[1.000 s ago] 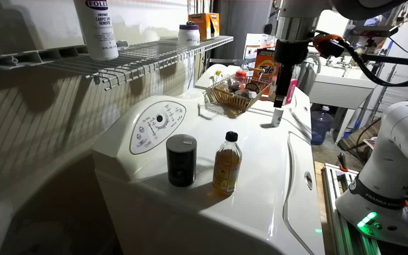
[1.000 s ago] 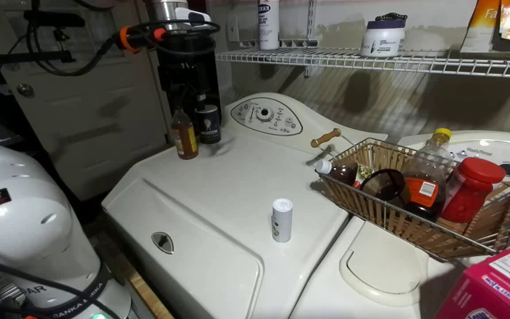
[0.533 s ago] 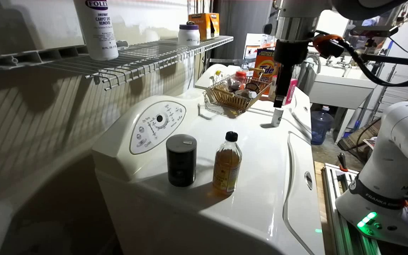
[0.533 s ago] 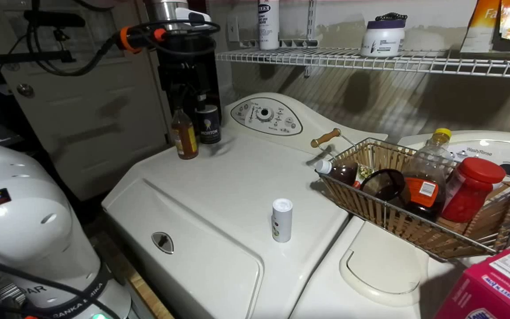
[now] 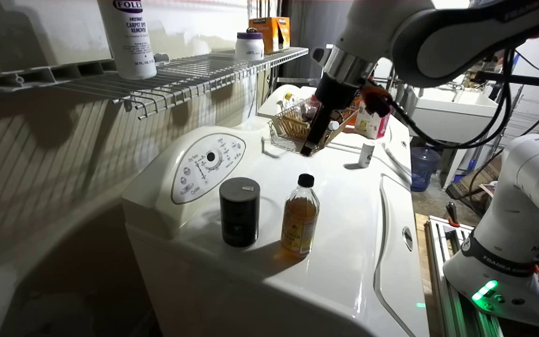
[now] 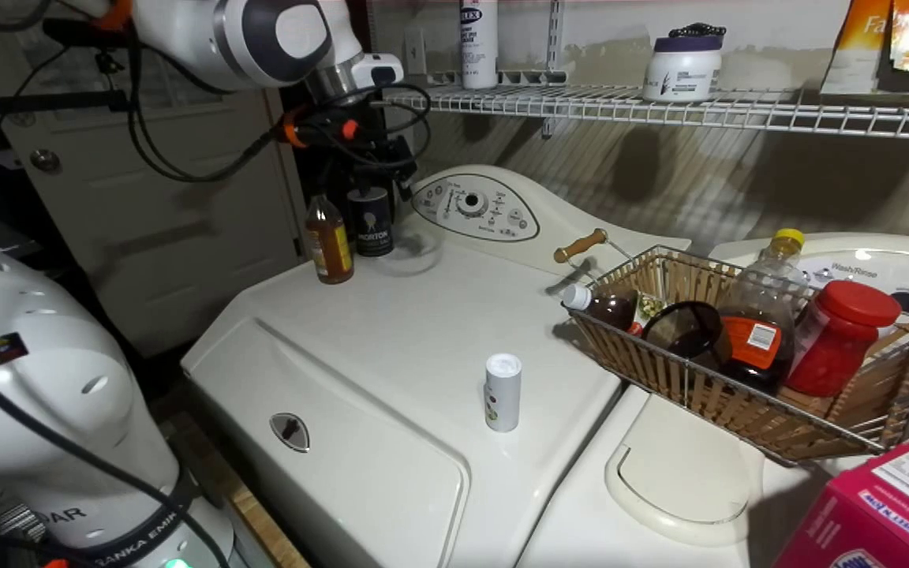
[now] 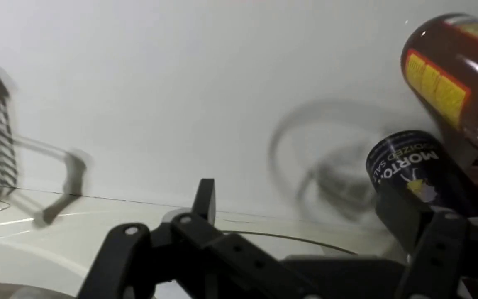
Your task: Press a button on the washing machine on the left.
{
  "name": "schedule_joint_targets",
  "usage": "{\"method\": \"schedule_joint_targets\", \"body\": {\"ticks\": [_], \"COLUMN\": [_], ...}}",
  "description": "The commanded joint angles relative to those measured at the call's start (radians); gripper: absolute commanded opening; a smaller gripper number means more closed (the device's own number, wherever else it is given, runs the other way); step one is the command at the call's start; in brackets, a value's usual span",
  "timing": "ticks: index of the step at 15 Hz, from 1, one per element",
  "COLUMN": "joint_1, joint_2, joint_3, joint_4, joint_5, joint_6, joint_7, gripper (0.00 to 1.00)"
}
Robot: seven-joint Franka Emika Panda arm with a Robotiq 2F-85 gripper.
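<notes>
Press: I should close my black two-finger gripper [image 5: 306,150], skirt the black cylindrical salt canister [image 5: 240,213], push squarely.
Gripper: jaws apart, holding nothing.
Large glossy white washing machine [image 5: 344,224]: below me, upright.
Oval pale grey control panel [image 5: 208,168]: faces roughly toward my white base [image 5: 498,276], tilted up; long axis along the shadow-striped wall [image 6: 581,170].

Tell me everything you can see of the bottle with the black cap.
The bottle looks like clear glass, filled most of the way with amber liquid and closed with a black cap. The wrist view shows a yellow label panel edged in red; its small print is too blurred to read. The bottle stands upright on the glossy top of the white machine, beside the dark salt can but apart from it. Only the machine appears to touch it.
</notes>
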Motion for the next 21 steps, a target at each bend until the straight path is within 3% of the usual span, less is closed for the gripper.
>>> {"method": "schedule_joint_targets", "body": {"ticks": [1, 3, 8, 12, 13, 16, 21], "joint_1": [0.01, 0.011, 0.004, -0.005, 0.008, 0.007, 0.009], "joint_2": [0.164, 0.241, 0.398, 0.485, 0.425, 0.467, 0.508], "joint_3": [-0.007, -0.013, -0.013, -0.031, -0.031, -0.043, -0.05], "joint_4": [0.044, 0.085, 0.213, 0.307, 0.241, 0.282, 0.319], "joint_5": [0.001, 0.013, -0.012, -0.093, -0.03, -0.051, -0.083], "joint_6": [0.17, 0.229, 0.354, 0.354, 0.351, 0.352, 0.361], "joint_7": [0.002, 0.0, 0.02, 0.109, 0.038, 0.063, 0.109], "gripper": [0.73, 0.68, 0.32, 0.04, 0.21, 0.04, 0.0]}}
